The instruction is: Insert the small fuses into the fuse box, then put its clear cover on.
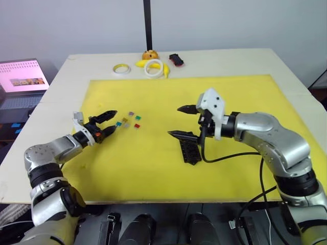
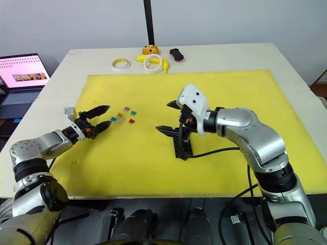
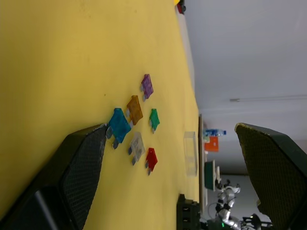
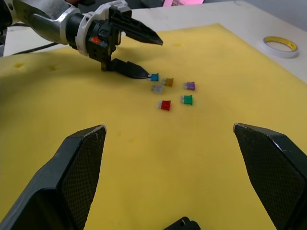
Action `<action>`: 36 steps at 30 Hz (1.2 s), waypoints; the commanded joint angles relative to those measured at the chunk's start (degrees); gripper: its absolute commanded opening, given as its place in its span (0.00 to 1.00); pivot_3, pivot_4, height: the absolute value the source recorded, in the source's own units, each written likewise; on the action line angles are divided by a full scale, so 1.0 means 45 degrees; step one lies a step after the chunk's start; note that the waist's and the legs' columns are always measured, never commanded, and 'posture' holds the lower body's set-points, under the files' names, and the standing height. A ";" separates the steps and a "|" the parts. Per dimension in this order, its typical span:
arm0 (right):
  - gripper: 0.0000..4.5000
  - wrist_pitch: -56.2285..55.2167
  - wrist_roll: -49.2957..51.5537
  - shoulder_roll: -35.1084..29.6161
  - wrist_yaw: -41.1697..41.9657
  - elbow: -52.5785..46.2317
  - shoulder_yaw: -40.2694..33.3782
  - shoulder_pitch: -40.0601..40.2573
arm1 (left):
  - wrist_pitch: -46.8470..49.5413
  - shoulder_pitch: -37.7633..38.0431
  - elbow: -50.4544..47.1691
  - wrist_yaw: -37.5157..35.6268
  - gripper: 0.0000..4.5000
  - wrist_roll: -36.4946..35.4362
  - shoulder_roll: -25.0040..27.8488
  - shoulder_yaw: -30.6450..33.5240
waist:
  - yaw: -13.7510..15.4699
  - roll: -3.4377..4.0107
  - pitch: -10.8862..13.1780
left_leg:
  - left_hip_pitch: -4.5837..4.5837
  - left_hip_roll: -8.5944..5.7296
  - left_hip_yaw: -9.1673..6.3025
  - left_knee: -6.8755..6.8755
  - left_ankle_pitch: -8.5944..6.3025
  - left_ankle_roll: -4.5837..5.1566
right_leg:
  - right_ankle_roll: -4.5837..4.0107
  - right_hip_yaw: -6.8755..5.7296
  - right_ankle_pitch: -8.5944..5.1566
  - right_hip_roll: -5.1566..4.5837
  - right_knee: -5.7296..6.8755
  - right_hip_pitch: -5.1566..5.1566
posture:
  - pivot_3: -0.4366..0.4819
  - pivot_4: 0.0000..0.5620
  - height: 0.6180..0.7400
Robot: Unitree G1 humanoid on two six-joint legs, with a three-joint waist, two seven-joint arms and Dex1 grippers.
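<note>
Fuses (image 3: 136, 127) are lying loose in a little bunch on the yellow mat (image 1: 153, 173), so none are sitting in the black fuse box (image 1: 190, 151) yet. The left gripper (image 1: 109, 124) is reaching beside the blue fuse (image 3: 118, 126), jaws apart and empty. The right gripper (image 1: 182, 122) is hanging wide open over the box, and the clear cover (image 3: 191, 152) is waiting on the mat, not on.

Bright, even light, soft faint shadows; wrist views' near fingers (image 4: 81, 177) look blurred.

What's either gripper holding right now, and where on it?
Nothing. Left gripper is open by the blue fuse; right gripper is open above the fuse box.
</note>
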 commanded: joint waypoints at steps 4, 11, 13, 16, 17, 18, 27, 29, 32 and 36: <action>1.00 -0.0088 0.0030 -0.0080 0.0108 -0.0254 -0.0394 -0.0387 | -0.0557 0.0216 0.0490 0.0131 0.87 0.0471 -0.0072 -0.0413 | 0.0002 -0.0001 0.0000 | 0.0002 0.0000 0.0004 0.0000 0.0000 -0.0001 | 0.0000 0.0015 0.0000 0.0002 0.0009 -0.0004 | 0.48 0.27 1.00; 1.00 -0.0031 0.0043 -0.0167 0.0138 -0.0356 -0.0438 -0.0323 | -0.1003 0.0224 0.0949 -0.0156 0.70 0.1125 0.0000 -0.1141 | -0.0001 -0.0002 -0.0001 | 0.0002 -0.0003 0.0032 -0.0005 0.0000 0.0000 | 0.0000 0.0063 0.0000 0.0004 0.0054 -0.0047 | 0.48 0.27 1.00; 1.00 -0.0045 0.0037 -0.0201 0.0159 -0.0346 -0.0443 -0.0308 | -0.1346 0.0171 0.1259 -0.0117 0.70 0.1319 0.0031 -0.1228 | 0.0008 -0.0002 -0.0004 | 0.0003 -0.0004 0.0034 -0.0003 0.0001 -0.0001 | 0.0000 0.0066 0.0000 0.0005 0.0055 -0.0047 | 0.48 0.27 1.00; 1.00 -0.0064 0.0033 -0.0224 0.0169 -0.0323 -0.0450 -0.0318 | -0.1601 0.0093 0.1585 -0.0155 0.70 0.1419 0.0071 -0.1229 | 0.0010 0.0003 -0.0008 | 0.0010 -0.0004 0.0036 -0.0003 0.0005 -0.0008 | 0.0000 0.0069 0.0000 0.0007 0.0059 -0.0044 | 0.48 0.27 1.00; 1.00 -0.0065 0.0031 -0.0227 0.0170 -0.0314 -0.0452 -0.0322 | -0.1637 0.0083 0.1635 -0.0187 0.70 0.1456 0.0077 -0.1243 | 0.0010 0.0004 -0.0010 | 0.0012 -0.0004 0.0036 -0.0003 0.0006 -0.0010 | 0.0000 0.0070 0.0000 0.0007 0.0061 -0.0044 | 0.48 0.27 1.00; 1.00 -0.0073 0.0023 -0.0227 0.0172 -0.0299 -0.0448 -0.0330 | -0.1658 0.0091 0.1648 -0.0252 0.70 0.1488 0.0084 -0.1288 | 0.0010 0.0004 -0.0010 | 0.0013 -0.0003 0.0036 -0.0003 0.0008 -0.0014 | 0.0000 0.0071 0.0000 0.0007 0.0064 -0.0044 | 0.48 0.27 1.00; 1.00 -0.0179 -0.0051 -0.0285 0.0321 -0.0178 -0.0425 -0.0264 | -0.1752 0.0462 0.1569 -0.0207 0.52 0.1742 0.0114 -0.1553 | -0.0005 0.0004 -0.0011 | 0.0016 -0.0002 0.0038 -0.0004 0.0013 -0.0022 | 0.0000 0.0080 0.0000 0.0012 0.0071 -0.0048 | 0.48 0.27 1.00; 1.00 -0.0228 -0.0087 -0.0299 0.0360 -0.0104 -0.0432 -0.0222 | -0.1782 0.0507 0.1558 -0.0218 0.52 0.1753 0.0150 -0.1554 | -0.0011 0.0005 -0.0011 | 0.0016 0.0000 0.0039 -0.0004 0.0013 -0.0023 | 0.0000 0.0080 0.0000 0.0014 0.0071 -0.0048 | 0.48 0.27 1.00; 1.00 -0.0274 -0.0123 -0.0298 0.0419 0.0026 -0.0456 -0.0246 | -0.1983 0.0522 0.1617 -0.0133 0.34 0.1857 0.0181 -0.1561 | -0.0025 0.0005 -0.0011 | 0.0017 0.0000 0.0042 -0.0006 0.0013 -0.0022 | 0.0000 0.0083 0.0000 0.0014 0.0070 -0.0051 | 0.48 0.27 1.00; 1.00 -0.0276 -0.0150 -0.0301 0.0481 0.0063 -0.0480 -0.0265 | -0.2255 0.0580 0.1426 -0.0039 0.00 0.1935 0.0267 -0.1603 | -0.0049 0.0064 -0.0050 | 0.0024 0.0010 0.0055 -0.0017 0.0013 -0.0022 | 0.0000 0.0092 0.0000 0.0021 0.0071 -0.0059 | 0.48 0.27 1.00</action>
